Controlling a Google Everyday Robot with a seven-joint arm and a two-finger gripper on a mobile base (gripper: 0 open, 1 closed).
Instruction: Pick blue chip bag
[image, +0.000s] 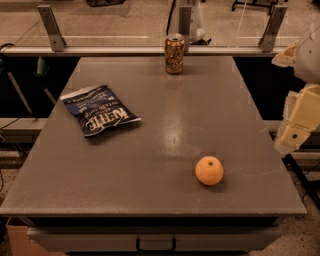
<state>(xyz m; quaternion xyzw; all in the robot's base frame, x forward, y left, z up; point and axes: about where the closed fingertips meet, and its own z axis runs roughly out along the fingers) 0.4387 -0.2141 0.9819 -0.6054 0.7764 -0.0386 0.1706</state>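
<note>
Bag (100, 110) lies flat on the left half of the table (165, 195), a little beyond the middle of its depth and near the left edge. We see it dark navy and crinkled, with white "KETTLE" lettering toward its nearer end and a pale top edge turned toward the far left corner. It sits askew, its long sides running diagonally across the grey surface, and it lies apart from the other things.

We find the arm (307, 55) at the right border of the view, only partly in frame. Its pale, blocky segments stand beyond the right edge of the table, stacked one above another: a rounded whitish part on top, then cream-coloured blocks that step down and inward toward the table's side. We take the tool (295, 131) to be the lowest of these pieces. It hangs just outside the right edge, about level with the middle of the table's depth. We cannot tell whether it is wide or narrow, since the border cuts it off. It is well apart from the bag, with a little over half the width of the table between them.

An orange (209, 170) rests on the near right part of the table, closer to the tool than to the bag. A can (174, 54) stands upright at the middle of the far edge, well apart from both. Behind it a rail (125, 50) with slanted metal brackets runs along the table's far side.
</note>
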